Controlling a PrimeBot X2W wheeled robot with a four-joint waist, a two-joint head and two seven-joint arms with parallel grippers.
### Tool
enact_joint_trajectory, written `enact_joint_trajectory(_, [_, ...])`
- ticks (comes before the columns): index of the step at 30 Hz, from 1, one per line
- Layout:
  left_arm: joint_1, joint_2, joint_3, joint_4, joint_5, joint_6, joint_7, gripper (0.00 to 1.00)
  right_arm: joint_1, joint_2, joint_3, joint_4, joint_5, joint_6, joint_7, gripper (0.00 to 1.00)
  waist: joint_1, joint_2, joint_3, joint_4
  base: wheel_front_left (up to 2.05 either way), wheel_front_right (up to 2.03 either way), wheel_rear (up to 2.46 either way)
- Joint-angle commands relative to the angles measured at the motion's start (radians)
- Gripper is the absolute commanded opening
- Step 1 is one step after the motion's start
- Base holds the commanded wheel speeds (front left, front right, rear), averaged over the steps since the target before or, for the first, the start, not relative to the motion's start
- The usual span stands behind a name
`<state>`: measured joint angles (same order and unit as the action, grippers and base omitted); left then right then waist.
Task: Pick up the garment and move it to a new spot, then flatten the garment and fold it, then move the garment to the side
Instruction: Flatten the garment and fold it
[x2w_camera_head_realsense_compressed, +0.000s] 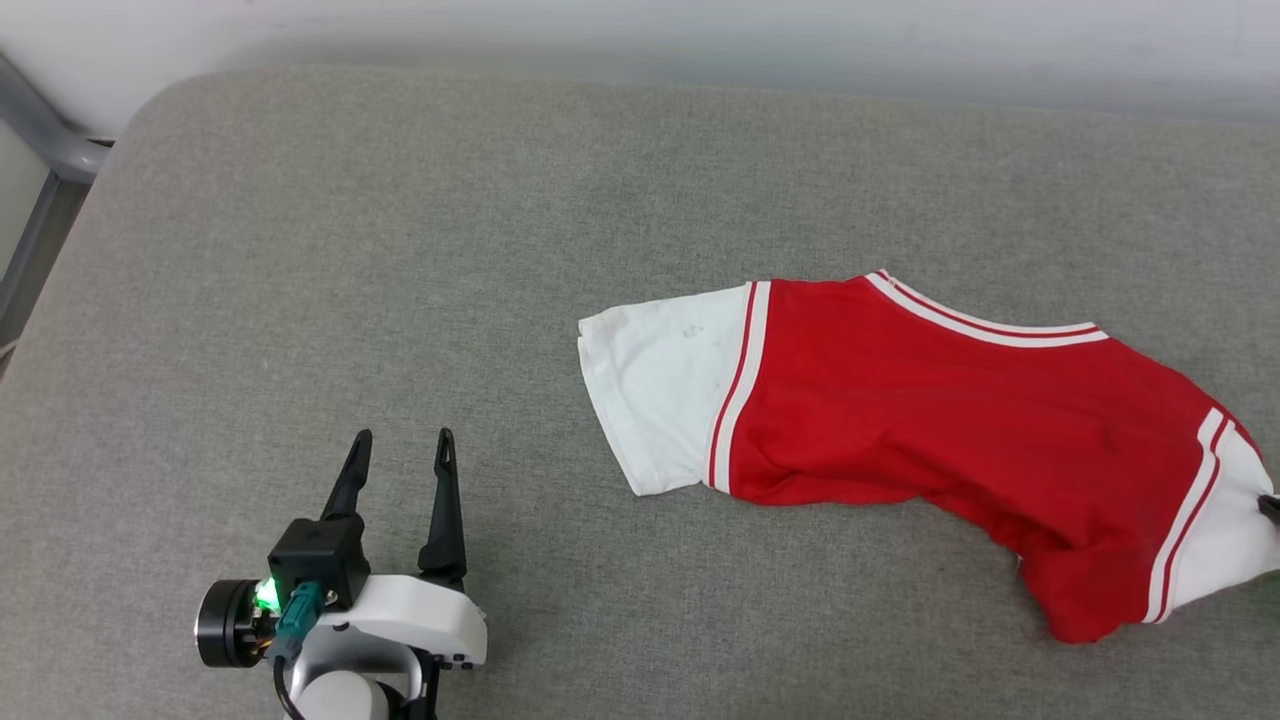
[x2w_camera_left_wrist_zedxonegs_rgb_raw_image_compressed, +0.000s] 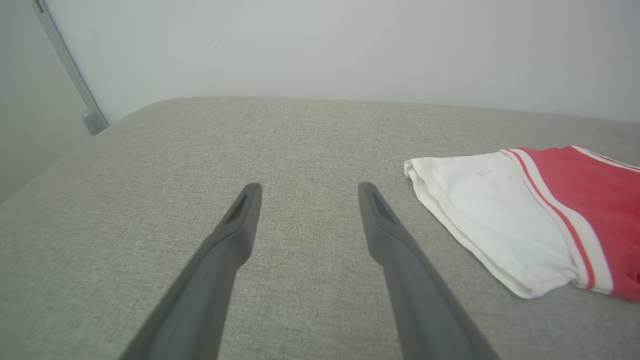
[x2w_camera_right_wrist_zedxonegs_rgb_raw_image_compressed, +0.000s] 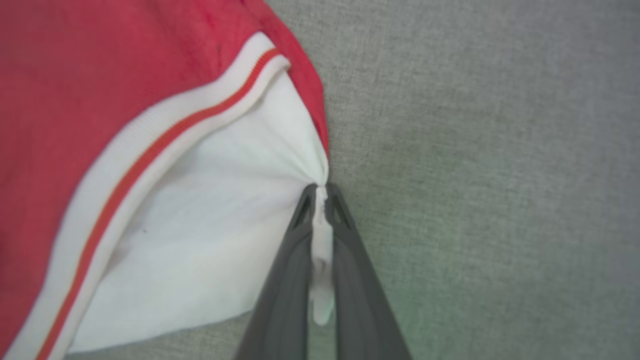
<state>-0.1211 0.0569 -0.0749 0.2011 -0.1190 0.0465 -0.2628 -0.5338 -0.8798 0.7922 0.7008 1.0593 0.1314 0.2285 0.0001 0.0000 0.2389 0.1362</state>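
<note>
The garment (x2w_camera_head_realsense_compressed: 950, 420) is a red shirt with white sleeves and striped trim, lying crumpled across the right half of the grey cushion; no lettering shows. My right gripper (x2w_camera_right_wrist_zedxonegs_rgb_raw_image_compressed: 320, 192) is shut on the edge of its right white sleeve (x2w_camera_right_wrist_zedxonegs_rgb_raw_image_compressed: 210, 225), with a pinch of white cloth between the fingers. Just its dark tip (x2w_camera_head_realsense_compressed: 1270, 505) shows at the right edge of the head view. My left gripper (x2w_camera_head_realsense_compressed: 403, 445) stands open over bare cushion at the lower left, well to the left of the other white sleeve (x2w_camera_left_wrist_zedxonegs_rgb_raw_image_compressed: 490, 220). Nothing is between its fingers (x2w_camera_left_wrist_zedxonegs_rgb_raw_image_compressed: 240, 220).
The grey fabric cushion (x2w_camera_head_realsense_compressed: 400, 250) spreads wide, with bare room on its left half and back. A pale wall (x2w_camera_head_realsense_compressed: 640, 30) runs behind it. A grey metal frame (x2w_camera_head_realsense_compressed: 40, 150) stands off the far left corner.
</note>
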Motion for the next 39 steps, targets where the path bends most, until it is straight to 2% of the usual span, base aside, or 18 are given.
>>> enact_joint_trajectory(1, [-0.004, 0.000, 0.004, 0.003, 0.001, -0.003, -0.003, 1.00, 0.038, 0.020, 0.014, 0.015, 0.004, -0.001, 0.005, 0.00, -0.0001, 0.0000, -0.005, -0.002, 0.00, 0.00, 0.00])
enact_joint_trajectory(2, [-0.001, 0.000, 0.007, 0.007, 0.004, -0.003, -0.003, 1.00, 0.038, 0.031, 0.008, 0.019, 0.003, -0.001, -0.013, 0.00, -0.0001, 0.0000, -0.010, -0.005, 0.00, 0.00, 0.00])
enact_joint_trajectory(3, [0.002, -0.001, 0.008, 0.010, 0.006, -0.006, -0.003, 1.00, 0.034, 0.041, 0.000, 0.023, 0.001, -0.001, -0.036, 0.05, -0.0001, 0.0000, -0.016, -0.007, 0.00, 0.00, 0.00])
enact_joint_trajectory(4, [0.005, -0.001, 0.010, 0.013, 0.008, -0.009, -0.003, 1.00, 0.028, 0.046, -0.008, 0.025, -0.006, -0.001, -0.062, 0.45, -0.0001, 0.0000, -0.022, -0.010, 0.00, 0.00, 0.00])
enact_joint_trajectory(5, [0.008, -0.001, 0.013, 0.016, 0.011, -0.012, -0.003, 1.00, 0.020, 0.048, -0.015, 0.027, -0.019, -0.001, -0.096, 1.00, -0.0001, 0.0000, -0.029, -0.013, 0.00, 0.00, 0.00])
enact_joint_trajectory(12, [0.020, 0.006, 0.036, 0.022, 0.026, -0.026, -0.003, 1.00, 0.006, 0.098, -0.108, 0.040, -0.121, -0.001, -0.391, 1.00, -0.0001, 0.0000, -0.084, -0.037, 0.00, 0.00, 0.00])
enact_joint_trajectory(16, [0.020, 0.015, 0.047, 0.024, 0.031, -0.036, -0.003, 1.00, 0.030, 0.149, -0.204, 0.042, -0.218, -0.001, -0.481, 1.00, -0.0001, 0.0000, -0.108, -0.053, 0.00, 0.00, 0.00])
enact_joint_trajectory(19, [0.007, 0.024, 0.059, 0.024, 0.036, -0.043, -0.003, 1.00, 0.054, 0.204, -0.327, -0.008, -0.321, -0.001, -0.493, 1.00, -0.0001, 0.0000, -0.119, -0.068, 0.00, 0.00, 0.00])
enact_joint_trajectory(22, [-0.012, 0.039, 0.068, 0.021, 0.035, -0.054, -0.003, 1.00, 0.143, 0.284, -0.515, -0.122, -0.455, -0.001, -0.493, 1.00, -0.0001, 0.0000, -0.125, -0.082, 0.00, 0.00, 0.00])
enact_joint_trajectory(25, [-0.047, 0.054, 0.070, 0.034, 0.033, -0.071, -0.003, 1.00, 0.261, 0.394, -0.682, -0.266, -0.599, -0.001, -0.493, 1.00, -0.0001, 0.0000, -0.128, -0.093, 0.00, 0.00, 0.00])
enact_joint_trajectory(28, [-0.095, 0.079, 0.064, 0.058, 0.035, -0.092, -0.003, 1.00, 0.372, 0.504, -0.793, -0.408, -0.717, -0.001, -0.494, 1.00, -0.0001, 0.0000, -0.127, -0.102, 0.00, 0.00, 0.00])
enact_joint_trajectory(33, [-0.215, 0.122, 0.048, 0.097, 0.021, -0.130, 0.039, 1.00, 0.504, 0.635, -0.867, -0.579, -0.834, -0.001, -0.481, 1.00, -0.0001, 0.0000, -0.121, -0.117, 0.00, 0.00, 0.00])
enact_joint_trajectory(39, [-0.393, 0.186, -0.012, 0.150, -0.020, -0.169, 0.197, 1.00, 0.566, 0.701, -0.885, -0.692, -0.892, -0.001, -0.440, 1.00, -0.0001, 0.0000, -0.092, -0.141, 0.00, 0.00, 0.00])
